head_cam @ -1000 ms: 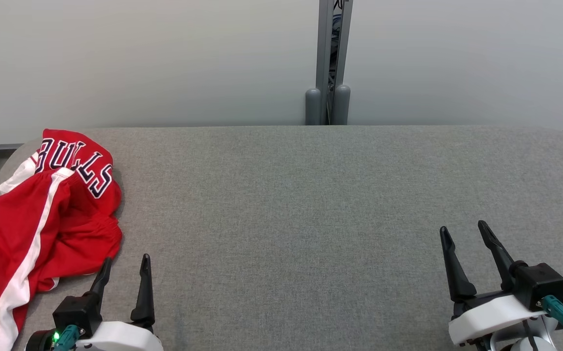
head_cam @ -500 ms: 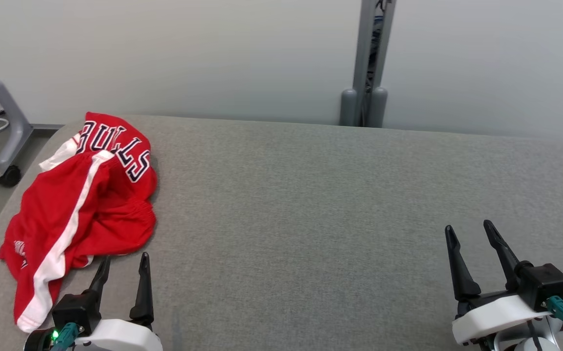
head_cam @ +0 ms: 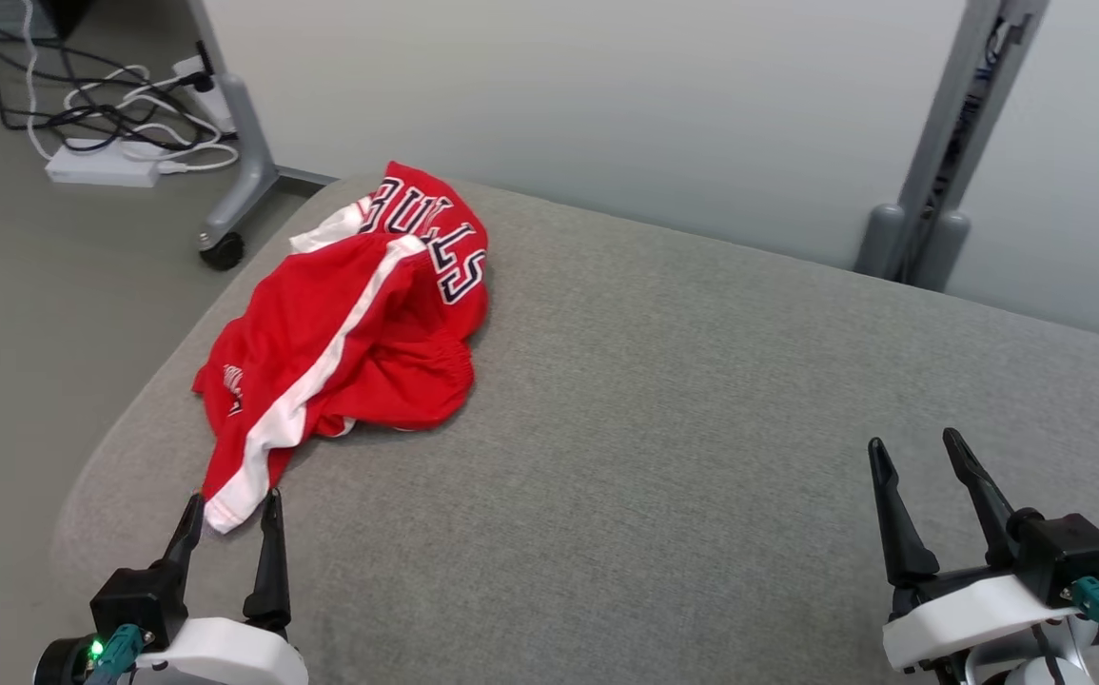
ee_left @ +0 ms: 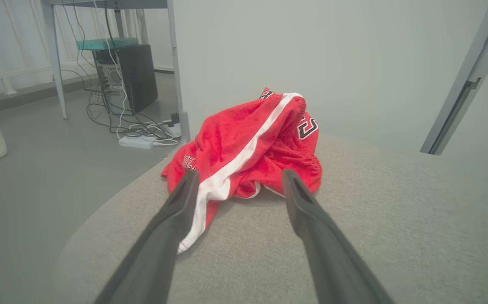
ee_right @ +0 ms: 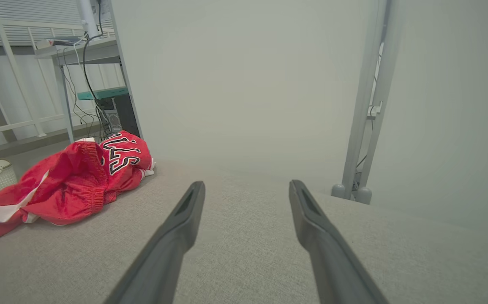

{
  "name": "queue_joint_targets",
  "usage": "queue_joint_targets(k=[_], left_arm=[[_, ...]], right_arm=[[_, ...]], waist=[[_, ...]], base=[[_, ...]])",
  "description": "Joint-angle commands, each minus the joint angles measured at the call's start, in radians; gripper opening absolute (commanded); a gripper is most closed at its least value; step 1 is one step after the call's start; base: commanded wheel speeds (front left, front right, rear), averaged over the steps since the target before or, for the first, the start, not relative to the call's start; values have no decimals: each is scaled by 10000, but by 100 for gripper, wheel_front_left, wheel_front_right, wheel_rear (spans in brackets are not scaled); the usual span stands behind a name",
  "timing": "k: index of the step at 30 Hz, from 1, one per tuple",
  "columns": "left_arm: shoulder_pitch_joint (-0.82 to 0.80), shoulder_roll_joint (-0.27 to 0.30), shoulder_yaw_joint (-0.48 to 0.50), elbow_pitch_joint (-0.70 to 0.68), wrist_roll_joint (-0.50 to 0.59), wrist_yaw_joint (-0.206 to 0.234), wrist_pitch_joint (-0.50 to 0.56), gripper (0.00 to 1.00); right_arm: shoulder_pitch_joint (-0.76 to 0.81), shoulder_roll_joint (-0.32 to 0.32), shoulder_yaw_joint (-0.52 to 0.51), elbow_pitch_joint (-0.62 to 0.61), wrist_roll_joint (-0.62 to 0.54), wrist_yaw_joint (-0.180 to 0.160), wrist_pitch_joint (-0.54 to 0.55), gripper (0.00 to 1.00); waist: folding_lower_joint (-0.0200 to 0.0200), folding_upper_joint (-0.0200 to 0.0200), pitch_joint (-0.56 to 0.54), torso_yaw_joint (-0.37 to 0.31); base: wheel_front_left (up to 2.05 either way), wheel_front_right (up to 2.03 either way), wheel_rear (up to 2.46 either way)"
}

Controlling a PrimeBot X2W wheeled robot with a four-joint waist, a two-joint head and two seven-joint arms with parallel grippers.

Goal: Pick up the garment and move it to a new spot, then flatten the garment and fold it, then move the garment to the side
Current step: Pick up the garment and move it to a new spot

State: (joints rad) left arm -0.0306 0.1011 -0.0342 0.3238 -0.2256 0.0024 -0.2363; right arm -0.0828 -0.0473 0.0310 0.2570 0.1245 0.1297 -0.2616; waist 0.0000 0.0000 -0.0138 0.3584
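The red shorts (head_cam: 349, 323) lie crumpled at the upper left of the head view, on the grey table's (head_cam: 682, 409) corner. Their long axis slants down toward the left gripper (head_cam: 233, 498), the nearer one, open and empty. The right gripper (head_cam: 912, 440), also open and empty, sits well apart at lower right.

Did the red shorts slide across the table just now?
No. The red Bulls shorts still lie crumpled at the far left corner of the grey table; the whole view shifted because the whole robot turned left.
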Motion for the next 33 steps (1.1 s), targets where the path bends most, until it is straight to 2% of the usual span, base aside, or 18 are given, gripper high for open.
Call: queue_joint_targets(k=[1,8,17,24,29,33], left_arm=[[-23,68,2,-51,-48,35,47,100],[-113,177,-72,-197,-125,-1,267,100],[-1120,473,14,-448,-526,-240,1322,100],[-3233,1245,-199,20,-885,-781,3595,100],[-4855,1667,-73,625,-1739,-1080,5182,100],[-5779,1805,72,1129,-2380,-1181,5880,100]], right_arm=[[32,-58,-58,3,72,19,-51,100],[14,-58,-163,65,146,19,-51,100],[-35,-61,-244,49,231,19,-51,100],[-139,-61,-384,-3,-20,19,-51,100],[-500,-58,-452,-144,-296,19,-51,100],[-882,-61,-520,-333,-641,19,-51,100]], waist=[[0,0,-27,576],[0,0,-94,1027],[0,0,-50,886],[0,0,373,373],[0,0,1314,-282],[0,0,2182,-798]], base=[[0,0,0],[0,0,0],[0,0,0],[0,0,0],[0,0,0],[0,0,0]])
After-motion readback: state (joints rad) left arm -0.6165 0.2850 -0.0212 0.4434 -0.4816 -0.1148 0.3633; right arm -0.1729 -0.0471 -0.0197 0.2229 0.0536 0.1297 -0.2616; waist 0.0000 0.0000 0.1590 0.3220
